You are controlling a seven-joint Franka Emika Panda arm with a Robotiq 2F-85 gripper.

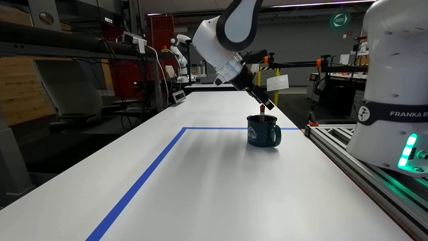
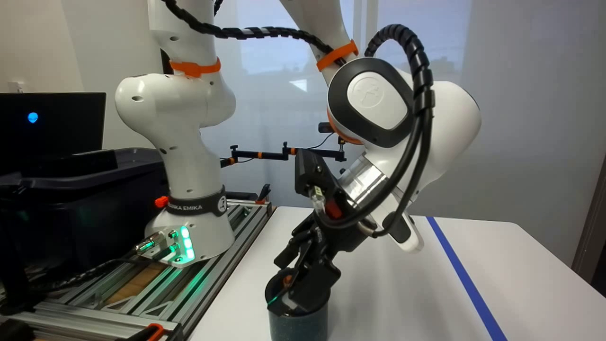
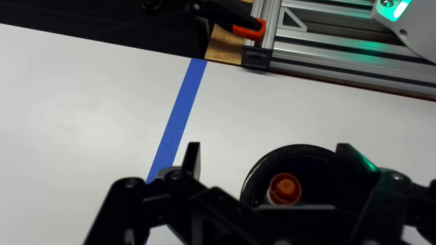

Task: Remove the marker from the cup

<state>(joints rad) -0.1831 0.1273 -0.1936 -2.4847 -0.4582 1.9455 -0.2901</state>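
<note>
The cup [image 1: 263,135], a dark glossy mug, stands upright on the white table near the robot's base side. It shows in part at the bottom of an exterior view [image 2: 299,327] and in the wrist view [image 3: 253,177]. The marker [image 1: 262,113] stands nearly upright in it, its reddish-orange end above the rim. It also shows in an exterior view [image 2: 287,280] and end-on in the wrist view [image 3: 285,189]. My gripper [image 3: 269,153] is open, tilted over the cup, fingers apart on either side of the marker. It also shows in both exterior views [image 1: 267,103] [image 2: 296,284]. The marker's lower part is hidden.
Blue tape [image 1: 143,180] marks lines on the white table [image 1: 217,201]. The metal rail [image 1: 364,187] and robot base [image 1: 384,134] border one long edge. A clamp with an orange part [image 3: 250,30] sits by the rail. A small grey device [image 1: 179,97] stands at the far edge.
</note>
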